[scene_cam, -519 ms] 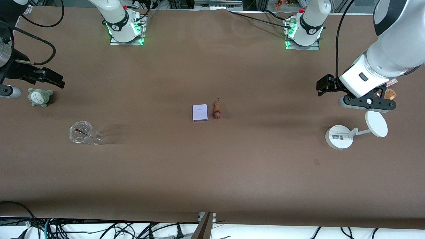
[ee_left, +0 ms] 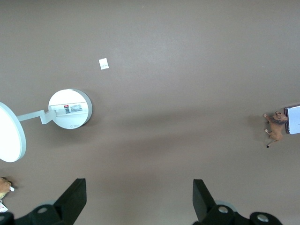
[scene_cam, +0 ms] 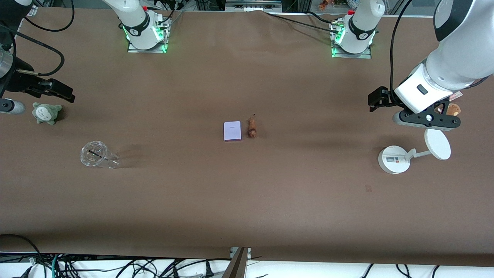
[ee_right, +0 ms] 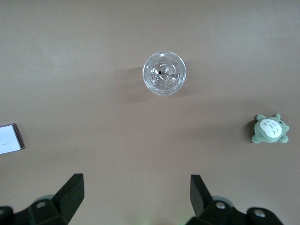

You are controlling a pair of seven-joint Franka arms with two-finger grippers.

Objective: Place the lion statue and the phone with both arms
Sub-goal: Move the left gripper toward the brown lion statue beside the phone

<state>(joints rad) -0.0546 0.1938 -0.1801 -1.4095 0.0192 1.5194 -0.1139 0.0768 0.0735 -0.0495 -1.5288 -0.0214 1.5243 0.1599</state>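
The right gripper (scene_cam: 58, 92) hangs with fingers spread wide and empty over the worktop (scene_cam: 247, 200) edge at the right arm's end, above the grey-green plush (scene_cam: 46, 112). The phone (scene_cam: 232, 131) lies flat mid-worktop, just beside the lion statue (scene_cam: 252, 128). The left gripper (scene_cam: 376, 101), fingers wide and empty, hangs above the white stand (scene_cam: 394, 160) near the left arm's end.

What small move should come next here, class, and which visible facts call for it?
Probably each arm should swing in toward the table's middle. The phone and lion statue lie there side by side, untouched, while the open left gripper hangs over the white stand and the open right gripper hangs at its own end by the grey-green plush, both empty.
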